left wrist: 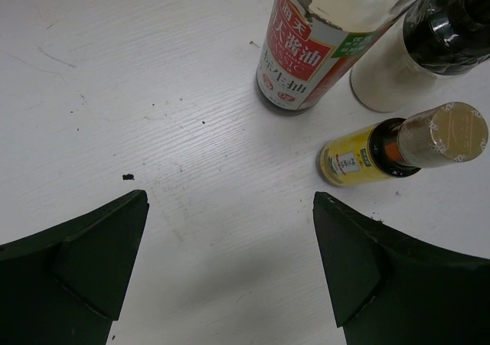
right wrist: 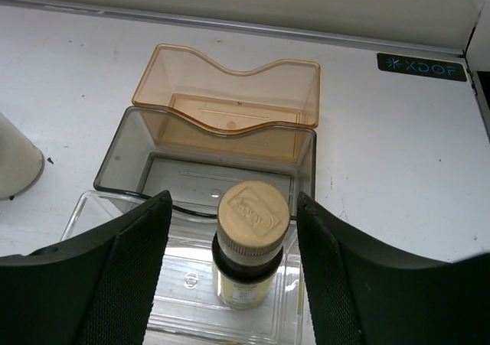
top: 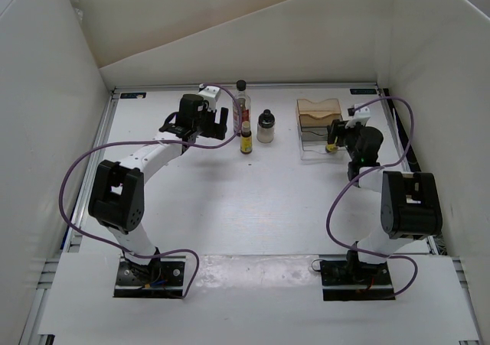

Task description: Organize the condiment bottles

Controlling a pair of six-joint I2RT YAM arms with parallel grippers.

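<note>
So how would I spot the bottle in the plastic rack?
At the far right of the white table stands a stepped plastic rack. In its clear front compartment sits a small yellow bottle with a tan cap, between the right gripper and its open fingers. The other bottles stand outside the rack, further left.

Seen from the left wrist, the tall soy sauce bottle [left wrist: 300, 50] loses its top to the upper edge, and the whitish jar [left wrist: 387, 73] beside it runs out at the upper right corner. From above, the small yellow bottle [top: 331, 149] in the rack [top: 318, 114] is largely hidden behind the right gripper [top: 334, 142], its label too small to read. At the right wrist, a pale rounded object [right wrist: 15, 161] is cut off by the left edge
</note>
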